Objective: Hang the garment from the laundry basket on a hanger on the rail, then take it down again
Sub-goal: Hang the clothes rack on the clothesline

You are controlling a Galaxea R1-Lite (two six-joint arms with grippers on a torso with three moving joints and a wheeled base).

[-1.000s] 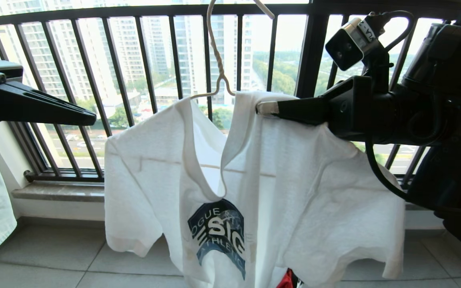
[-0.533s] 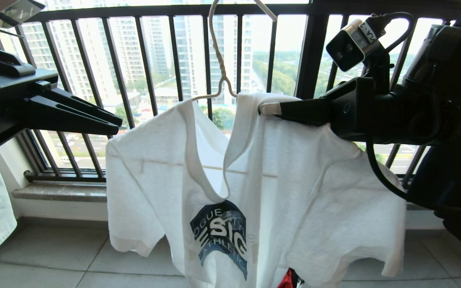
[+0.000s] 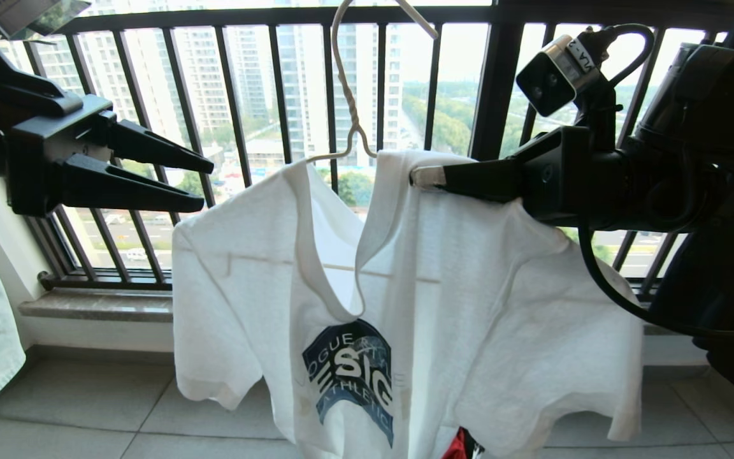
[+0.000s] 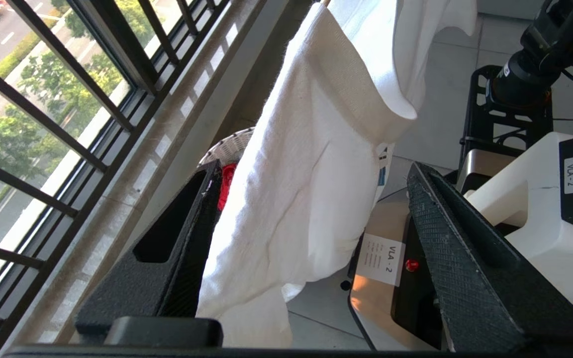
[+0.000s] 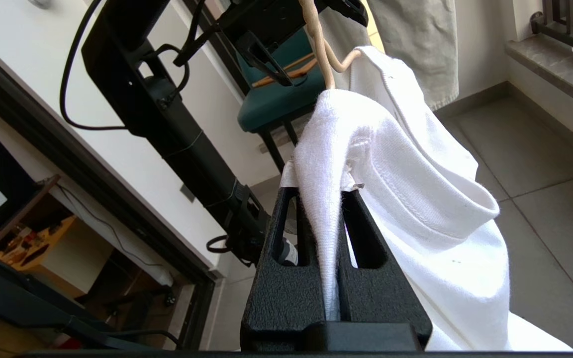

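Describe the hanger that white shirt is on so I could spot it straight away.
Start at the dark barred window railing. In front of it hangs a white short-sleeved T-shirt with a dark blue chest logo, pinched by the right claw. Rising from its collar is the thin cream-white wire hanger, with a long twisted neck.

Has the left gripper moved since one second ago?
Yes. Against the window bars, the left gripper has shifted to the right, toward the T-shirt, and its jaws have opened.
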